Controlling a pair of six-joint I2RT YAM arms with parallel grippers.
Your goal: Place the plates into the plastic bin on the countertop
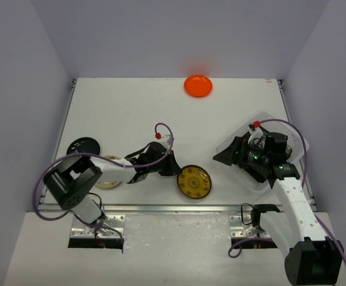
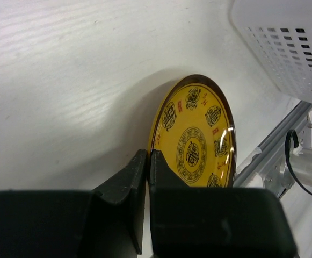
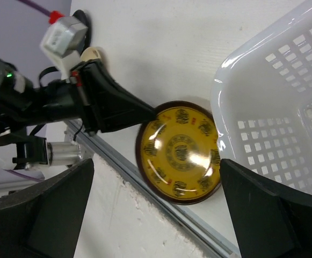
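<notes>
Right gripper: own fingers stand wide apart at lower frame corners, nothing held btwn them. Beyond them, yellow-patterned plate: round, dark rim, glare on face, tilted up off white countertop close to metal rail. Left gripper reaches in from the far side, jaws together as one black wedge, tip at plate rim; rim is pinched. Plastic bin: whitish, perforated wall, rounded corner, just beside plate on opp. side, its corner overlapping plate edge in view. Left arm: pink lights showing, white box w/ red tab on wrist. Behind it, edge of cream plate, mostly hidden.
</notes>
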